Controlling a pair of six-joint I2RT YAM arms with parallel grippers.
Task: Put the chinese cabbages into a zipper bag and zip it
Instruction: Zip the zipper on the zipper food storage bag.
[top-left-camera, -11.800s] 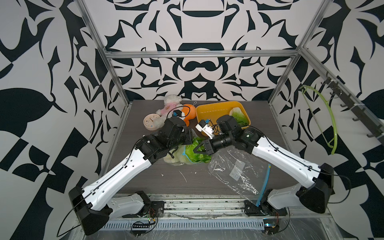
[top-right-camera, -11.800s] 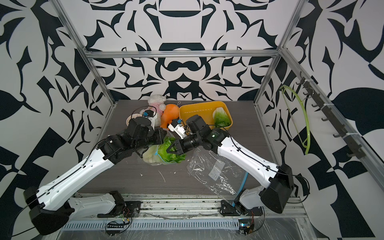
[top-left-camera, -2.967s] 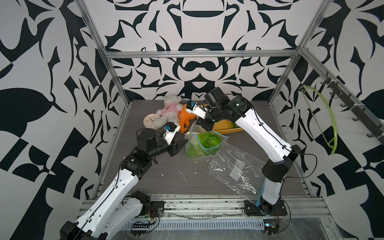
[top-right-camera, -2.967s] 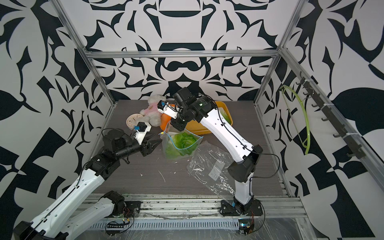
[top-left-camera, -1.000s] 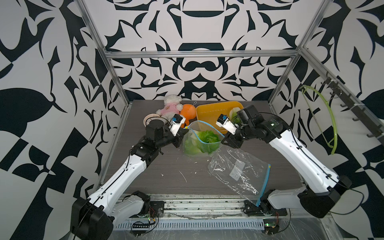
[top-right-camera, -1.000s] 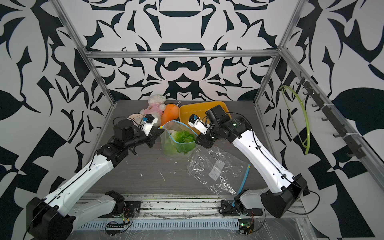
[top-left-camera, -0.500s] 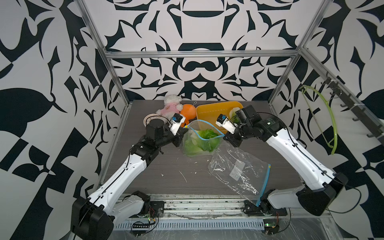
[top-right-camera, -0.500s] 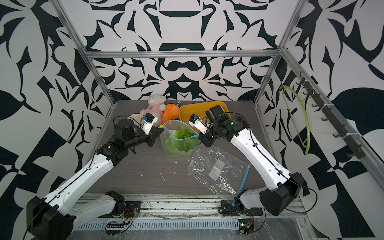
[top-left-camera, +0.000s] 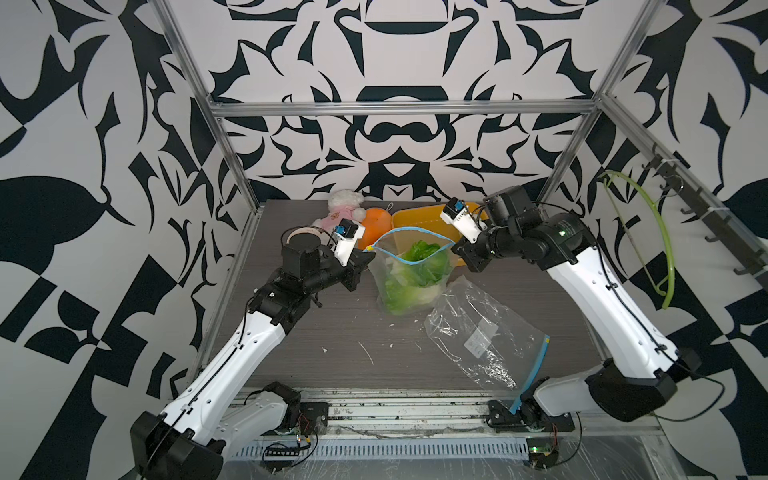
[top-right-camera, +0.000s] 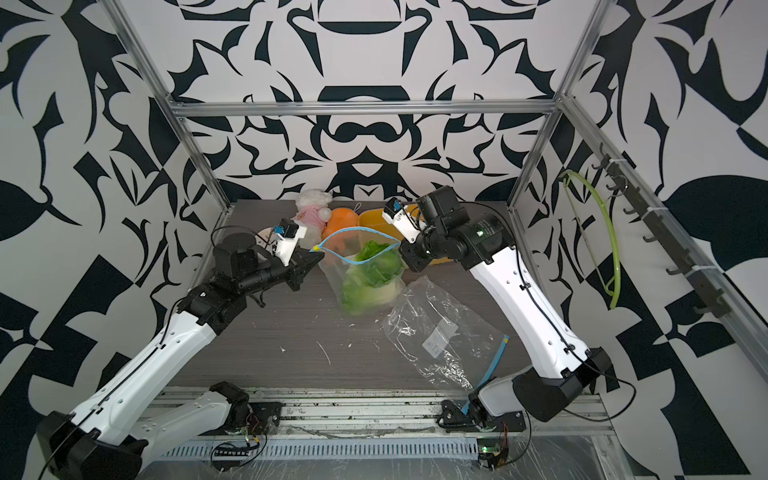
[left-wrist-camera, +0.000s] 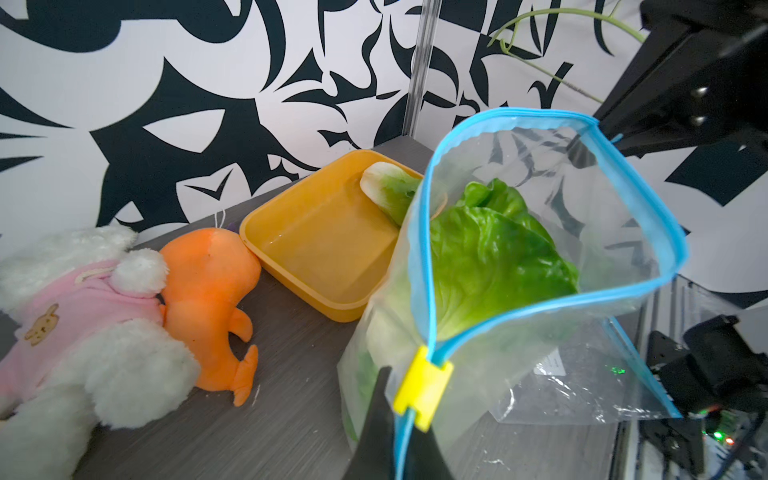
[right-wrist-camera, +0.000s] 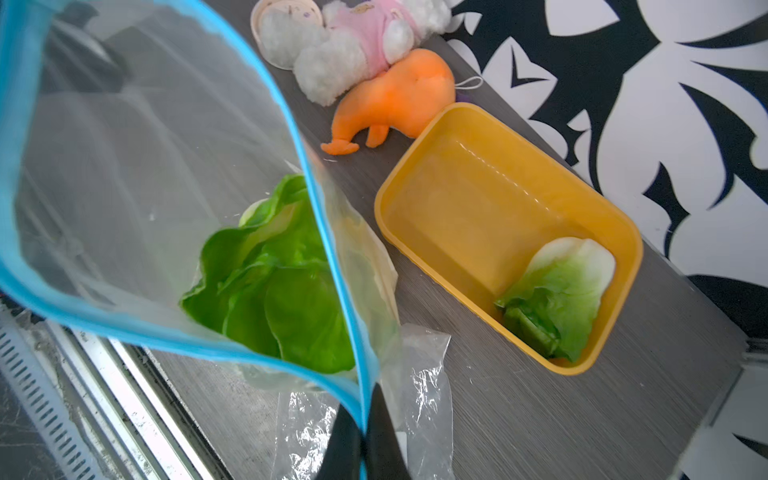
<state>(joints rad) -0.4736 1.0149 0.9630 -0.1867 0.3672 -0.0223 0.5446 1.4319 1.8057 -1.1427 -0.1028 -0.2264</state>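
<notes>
Zipper bag (top-left-camera: 409, 286) held open just in front of the yellow tray (right-wrist-camera: 465, 199)
Left gripper (top-left-camera: 366, 261) pinches the blue rim at the hard yellow slider (left-wrist-camera: 422, 382); right gripper (top-left-camera: 458, 250) pinches the opposite corner. Crinkly chinese cabbages (left-wrist-camera: 490, 257) sit in limp clear film; one cabbage (right-wrist-camera: 557, 299) lies in the tray. Best to hold the mouth taut and wide.

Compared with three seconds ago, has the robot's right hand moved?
Yes. The right hand has swung sideways away from the orange plush toy, and now pinches the zipper bag by its rim in front of the yellow tray.
</notes>
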